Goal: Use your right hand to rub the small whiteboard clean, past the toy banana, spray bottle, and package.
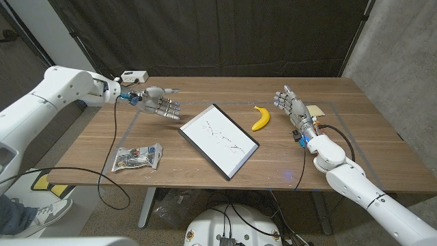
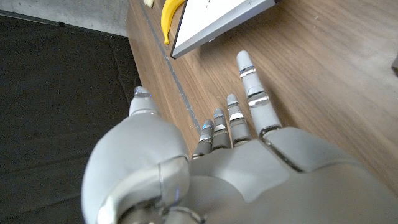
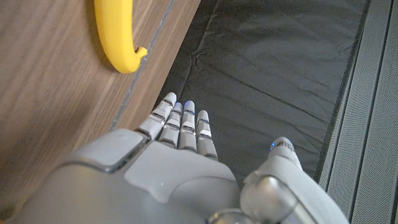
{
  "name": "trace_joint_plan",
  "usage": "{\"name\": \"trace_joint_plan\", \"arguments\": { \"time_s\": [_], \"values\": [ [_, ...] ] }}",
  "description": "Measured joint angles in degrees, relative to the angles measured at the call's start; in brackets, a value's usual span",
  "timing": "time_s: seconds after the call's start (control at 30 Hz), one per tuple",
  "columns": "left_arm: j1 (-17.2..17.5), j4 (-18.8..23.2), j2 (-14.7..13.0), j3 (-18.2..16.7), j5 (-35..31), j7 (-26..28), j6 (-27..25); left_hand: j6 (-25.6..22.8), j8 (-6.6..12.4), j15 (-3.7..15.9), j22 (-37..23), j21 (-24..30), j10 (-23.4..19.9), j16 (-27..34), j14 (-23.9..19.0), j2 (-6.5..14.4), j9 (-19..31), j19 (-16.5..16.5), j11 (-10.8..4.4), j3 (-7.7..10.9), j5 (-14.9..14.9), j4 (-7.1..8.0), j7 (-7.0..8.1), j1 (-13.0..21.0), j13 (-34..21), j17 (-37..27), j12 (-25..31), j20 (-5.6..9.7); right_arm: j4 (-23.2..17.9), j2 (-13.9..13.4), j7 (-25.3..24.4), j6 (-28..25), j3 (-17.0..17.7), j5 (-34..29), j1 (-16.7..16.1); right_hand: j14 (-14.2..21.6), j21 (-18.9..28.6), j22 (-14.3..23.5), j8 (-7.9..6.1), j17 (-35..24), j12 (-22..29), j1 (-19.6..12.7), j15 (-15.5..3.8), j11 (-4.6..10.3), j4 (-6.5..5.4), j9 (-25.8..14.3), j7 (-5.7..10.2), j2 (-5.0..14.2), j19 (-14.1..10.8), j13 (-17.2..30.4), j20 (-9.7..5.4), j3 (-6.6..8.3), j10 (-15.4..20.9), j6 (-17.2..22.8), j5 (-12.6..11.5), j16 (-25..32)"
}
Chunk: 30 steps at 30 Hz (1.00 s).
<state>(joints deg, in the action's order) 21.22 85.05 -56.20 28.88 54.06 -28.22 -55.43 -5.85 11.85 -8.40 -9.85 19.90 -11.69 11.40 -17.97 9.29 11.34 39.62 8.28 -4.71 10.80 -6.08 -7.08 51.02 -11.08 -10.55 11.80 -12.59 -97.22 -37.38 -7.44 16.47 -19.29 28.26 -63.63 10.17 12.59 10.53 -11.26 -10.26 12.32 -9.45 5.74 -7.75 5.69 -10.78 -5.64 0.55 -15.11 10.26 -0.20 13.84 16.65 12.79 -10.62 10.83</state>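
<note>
The right robot hand, open and empty at three o'clock on the bench, should, in my judgement, swing round the toy banana toward the marked whiteboard at centre and press flat before rubbing.
</note>
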Motion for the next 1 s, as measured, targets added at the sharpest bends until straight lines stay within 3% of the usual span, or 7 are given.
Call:
{"name": "trace_joint_plan", "arguments": {
  "time_s": [0.33,0.47,0.7,0.77,1.0],
  "values": [
    [-8.19,-2.03,1.71,6.74,-5.90,-5.31,-5.13,0.36,-0.22,-1.12,0.00,-0.58,0.90,0.01,-0.56,-0.15,0.00,0.61,0.75,0.39,0.00,0.39,-0.18,-1.08,0.00,-0.27,-0.33,0.44,-0.27,-0.17,0.00,-0.14,-0.02,0.21,-0.45,0.00,0.00,0.00,0.00,0.00,0.00,-0.30,0.00,0.00,0.00,0.00,0.00,0.30,0.00,0.00,0.00,0.00,0.00,0.00,0.00,0.00],
    [-11.01,-3.24,2.57,9.43,-8.68,-7.97,-6.48,1.24,-0.22,-0.61,-0.01,-0.63,1.38,0.28,-1.53,-0.14,0.00,1.93,1.23,0.70,0.00,0.71,0.09,-1.08,0.00,-0.26,-0.49,0.71,-0.23,-0.17,0.00,-0.14,0.01,0.33,-0.54,0.00,0.00,0.00,0.00,0.00,0.00,-0.30,0.00,0.00,0.00,0.00,0.00,0.30,0.00,0.00,0.00,0.00,0.00,0.00,0.00,0.00],
    [-15.92,-5.29,4.34,14.59,-13.28,-11.46,-8.11,1.66,-0.66,-1.45,0.26,-1.28,1.52,-0.11,-1.01,-0.14,-0.01,2.75,1.11,0.86,0.00,0.87,-0.10,-1.08,0.01,-0.25,-0.49,0.47,-0.11,-0.19,0.05,-0.02,0.24,0.57,-0.83,0.00,0.00,0.00,0.00,0.00,0.00,-0.30,0.00,0.00,0.24,0.00,0.00,0.30,0.00,0.00,0.00,0.24,0.00,0.00,0.00,0.00],
    [-16.72,-5.67,4.70,15.51,-14.39,-12.27,-8.36,1.66,-0.66,-1.53,0.26,-2.17,1.42,-0.22,-0.06,-0.29,-0.01,2.15,0.69,0.88,0.00,0.89,-0.10,-1.23,0.01,-0.27,-0.48,-0.02,-0.11,-0.21,0.05,0.04,0.27,0.60,-0.87,0.00,0.00,0.00,0.00,0.00,0.00,-0.30,0.00,0.00,0.24,0.00,0.00,0.30,0.00,0.00,0.00,0.24,0.00,0.00,0.00,0.00],
    [-18.83,-6.76,6.00,18.17,-17.63,-13.98,-8.21,0.81,-0.33,-1.73,0.10,-6.44,0.96,-1.03,3.23,-0.51,0.26,-4.50,-0.22,0.93,-0.22,1.92,-0.29,-2.66,0.01,-0.26,-0.48,-0.11,-0.78,-0.69,-0.43,0.13,1.01,0.88,-1.86,0.00,0.00,0.00,0.00,0.00,0.00,-0.30,0.00,0.00,0.24,0.00,0.00,0.30,0.00,0.00,0.01,0.24,-0.01,0.00,0.00,0.00]
  ]
}}
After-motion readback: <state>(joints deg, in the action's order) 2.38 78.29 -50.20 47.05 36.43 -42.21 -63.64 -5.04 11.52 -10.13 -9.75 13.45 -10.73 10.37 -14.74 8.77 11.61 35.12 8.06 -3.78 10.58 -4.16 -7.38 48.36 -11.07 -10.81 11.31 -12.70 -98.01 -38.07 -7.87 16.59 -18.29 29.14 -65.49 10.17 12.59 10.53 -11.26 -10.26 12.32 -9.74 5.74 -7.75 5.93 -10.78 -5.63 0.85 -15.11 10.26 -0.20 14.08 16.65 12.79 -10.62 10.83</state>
